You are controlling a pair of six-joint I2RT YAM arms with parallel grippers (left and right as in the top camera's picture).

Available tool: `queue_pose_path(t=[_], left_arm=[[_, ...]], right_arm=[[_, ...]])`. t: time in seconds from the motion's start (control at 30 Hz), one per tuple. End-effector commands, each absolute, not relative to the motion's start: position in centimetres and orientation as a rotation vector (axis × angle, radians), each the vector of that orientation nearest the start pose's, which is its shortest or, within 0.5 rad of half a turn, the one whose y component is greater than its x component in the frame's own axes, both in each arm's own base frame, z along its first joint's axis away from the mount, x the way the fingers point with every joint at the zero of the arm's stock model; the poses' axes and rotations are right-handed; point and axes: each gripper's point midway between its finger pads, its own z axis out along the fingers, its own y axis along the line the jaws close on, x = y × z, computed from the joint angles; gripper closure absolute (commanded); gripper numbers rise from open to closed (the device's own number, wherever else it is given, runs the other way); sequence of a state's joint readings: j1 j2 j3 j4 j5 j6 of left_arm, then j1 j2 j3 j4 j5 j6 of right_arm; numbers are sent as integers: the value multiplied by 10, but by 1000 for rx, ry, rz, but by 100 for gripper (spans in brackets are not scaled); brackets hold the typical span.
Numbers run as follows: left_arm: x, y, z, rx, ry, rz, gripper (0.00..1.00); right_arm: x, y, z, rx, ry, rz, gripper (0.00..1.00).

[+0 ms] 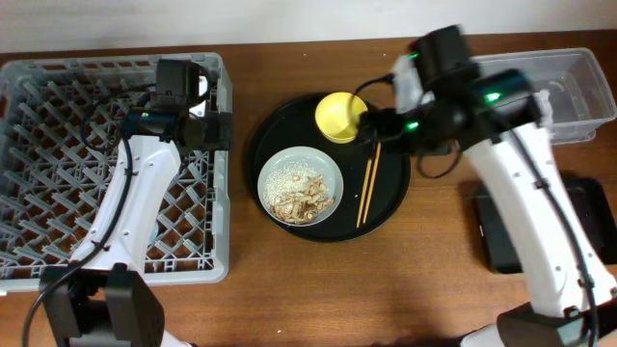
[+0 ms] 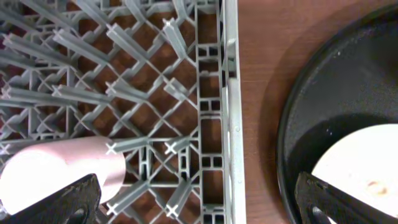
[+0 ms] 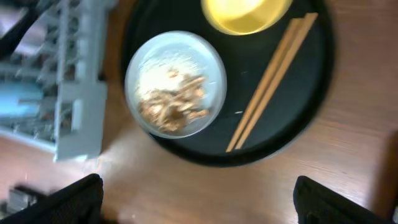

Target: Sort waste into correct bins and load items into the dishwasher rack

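The left fingers (image 2: 68, 202) stand spread wide and empty above the right-hand edge of the large square grey plastic dishwasher rack (image 1: 67, 164). A pink cup (image 2: 62, 171) stands there among the pegs, just beside one fingertip. Its long axis stands up from the rack's floor, slanting across the left wrist view; which end is the mouth cannot be told. The right fingers (image 3: 339, 202), likewise wide apart with nothing between them, hang over the large round black tray (image 1: 390, 193) at the middle of the brown wooden surface (image 1: 434, 289). On that tray a small yellow bowl (image 1: 339, 116) sits upright at the far rim, close by the right wrist. A pair of thin wooden chopsticks (image 1: 368, 183) lies side by side, long axis running from beside the bowl toward the near rim at a slight tilt. To their left, a round grey-green dish (image 1: 323, 162) carries loose white rice grains with brownish scraps (image 1: 299, 193). A clear rectangular plastic tub (image 1: 578, 87) stands at the far right corner, and a shallow black rectangular tray (image 1: 501, 236) lies at the right edge, partly hidden by the right arm.
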State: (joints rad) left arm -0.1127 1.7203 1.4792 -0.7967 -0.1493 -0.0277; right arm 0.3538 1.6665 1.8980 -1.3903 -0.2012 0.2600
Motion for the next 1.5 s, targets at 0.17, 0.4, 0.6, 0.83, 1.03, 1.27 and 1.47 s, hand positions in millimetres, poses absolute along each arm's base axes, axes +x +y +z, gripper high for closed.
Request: queue_pose_path(t=[0.17,0.4,0.6,0.83,1.03,1.27,1.47], left_arm=[[428,-78,170,-143,2611,-373,1],[428,-68,166,-194,2617,-284,1],[401,-165,173,296,2609,-579,1],[394,-251,131,730,2489,-151,1],[426,-294,142,986,2242,-126,4],[452,-301,140,1056,2447,-91,1],[479,-339,149,947,2323,-266,1]], right_arm=[[343,176,231,-140,2856,267,2],[375,147,236,-10,2774,249,2],[410,40,240,462,2686,218,2],[399,-68,237,818,2617,132,2],[397,-82,237,863,2601,122,2],[397,-82,237,863,2601,122,2],[397,-82,237,863,2601,122,2]])
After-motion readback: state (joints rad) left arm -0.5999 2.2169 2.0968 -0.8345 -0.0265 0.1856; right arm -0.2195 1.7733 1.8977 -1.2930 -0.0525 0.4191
